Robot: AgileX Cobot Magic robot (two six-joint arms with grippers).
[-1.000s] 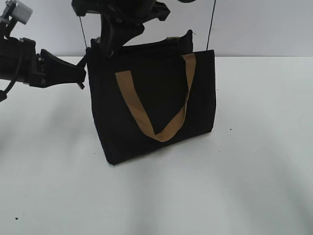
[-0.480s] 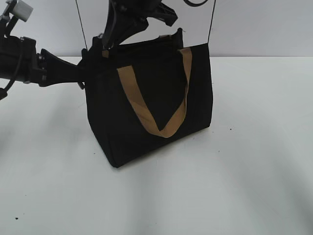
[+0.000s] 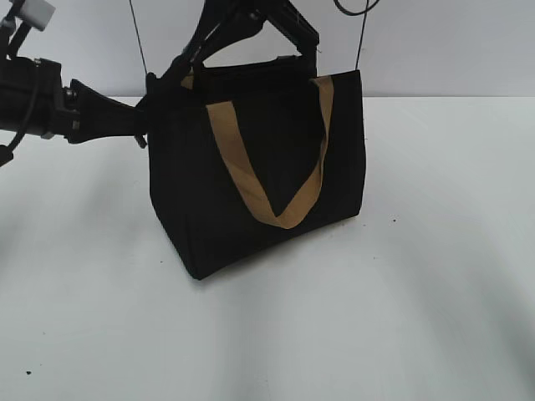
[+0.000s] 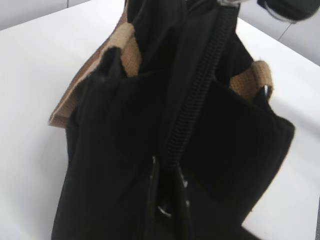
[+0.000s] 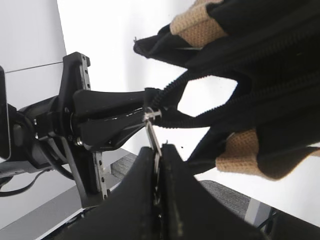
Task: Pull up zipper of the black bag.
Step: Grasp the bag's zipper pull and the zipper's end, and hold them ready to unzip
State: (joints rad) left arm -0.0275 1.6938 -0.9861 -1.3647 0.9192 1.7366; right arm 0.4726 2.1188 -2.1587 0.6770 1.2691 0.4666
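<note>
Boxy black fabric tote bag (image 3: 259, 175) with two flat tan webbing loop handles (image 3: 276, 180) standing upright near the middle of the plain white surface (image 3: 418, 292), top rim turned up toward both arms. Left gripper (image 5: 142, 114), a black two-fingered clamp, reaching in level from the left edge of the exterior view and pinching the fabric tail at the bag's left end, fingers (image 5: 112, 100) pressed together on the cloth right where the coarse black zipper (image 4: 192, 115) begins. Right gripper (image 5: 156, 165) coming down from above the rim, fingers closed together on the thin metal pull tab (image 5: 152, 131), which stands nearly straight between slider and fingertips. Zipper halves in the right wrist view gaping apart beyond the slider, so most of the closing likely yet to do. Soft, light, floppy stuff by the look of it: sags and folds freely, slides on the smooth surface if tugged alone, hence the need for the left hold as an anchor. Best purchase on the small stiff tab rather than cloth or handles; tab narrow and smooth, apt to slip out under a skewed pull, so better to draw along the line of teeth with the rim kept taut.
</note>
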